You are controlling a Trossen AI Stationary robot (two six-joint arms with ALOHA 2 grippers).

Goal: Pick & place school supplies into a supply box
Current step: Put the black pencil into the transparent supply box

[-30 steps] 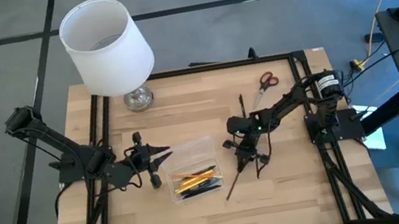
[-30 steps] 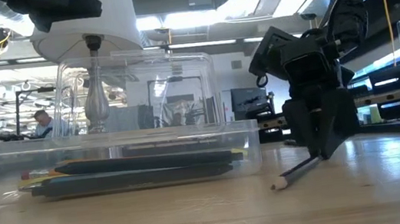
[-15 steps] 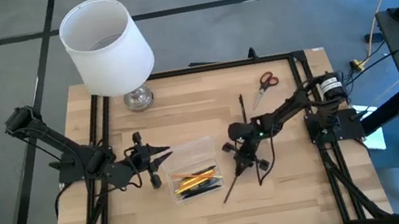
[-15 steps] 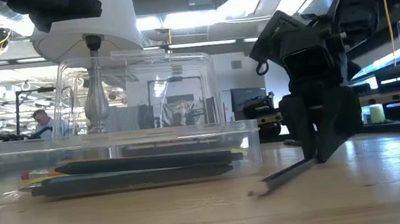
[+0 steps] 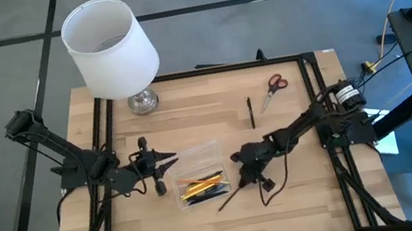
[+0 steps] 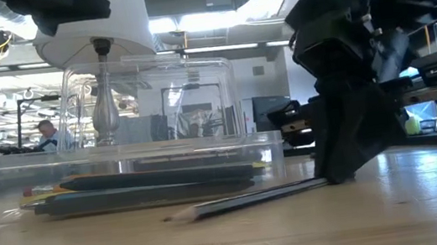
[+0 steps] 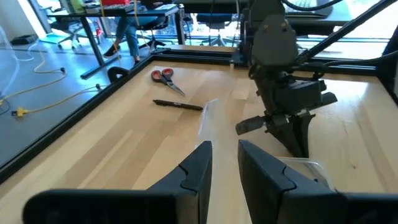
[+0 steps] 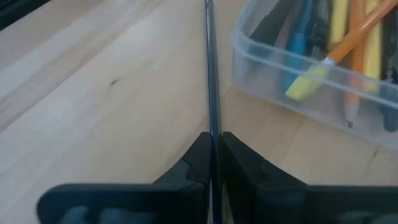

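Item: dark pencil, gripped at one end between the right gripper's fingers, clenched tight upon it. It slanted down toward the tabletop, its point low and just beside the near long wall of the supply box; the low view showed the tip at or barely off the wood (contact could not be settled).

Supply box: clear plastic, shallow, toward the middle of the tabletop, already holding several yellow, orange and dark pencils laid lengthwise.

Step in hand, as judged: carrying one pencil to the box, roughly mid-task. The next move would call for lifting the pencil above the rim, turning it parallel to the box's long side, then letting go over the open tray; a skewed release could leave it propped on the wall.

Remaining loose: red-handled scissors and a black pen, both near the far edge, well apart from the box.

Left gripper: waiting at the box's left end, its fingers parted a little, holding nothing.

Other: white-shaded lamp at the far left corner.
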